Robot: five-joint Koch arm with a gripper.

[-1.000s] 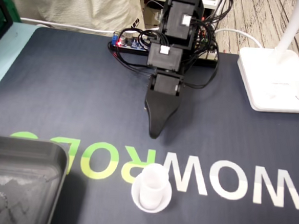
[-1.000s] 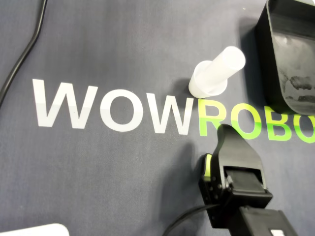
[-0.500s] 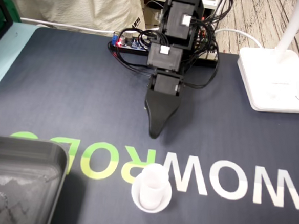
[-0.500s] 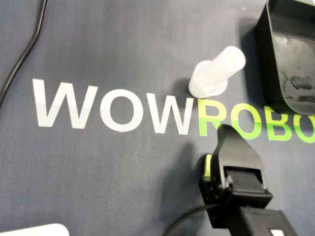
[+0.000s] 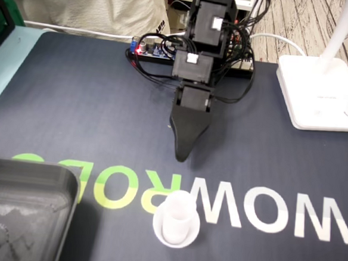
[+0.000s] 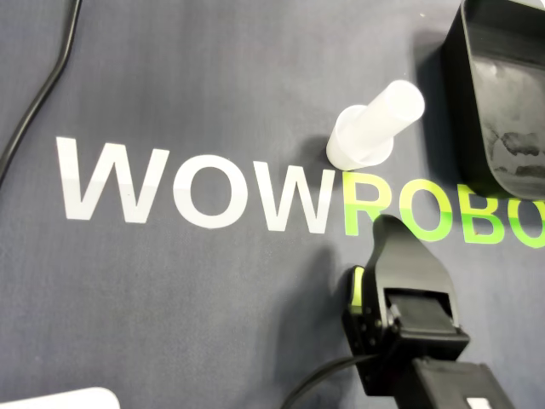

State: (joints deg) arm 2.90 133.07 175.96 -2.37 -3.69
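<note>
One second on, almost nothing has moved: the black pointed gripper (image 5: 183, 157) hangs short of the white plastic cup (image 5: 176, 222), upright on the dark printed mat (image 5: 74, 111) near the black tray (image 5: 68, 186). Only one tip shows, so I can't tell its opening. The reach looks barely begun.

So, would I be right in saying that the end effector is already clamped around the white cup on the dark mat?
Not quite: the end effector is apart from the white cup, with bare dark mat between them, as the fixed view shows. The cup does stand on the mat.
</note>
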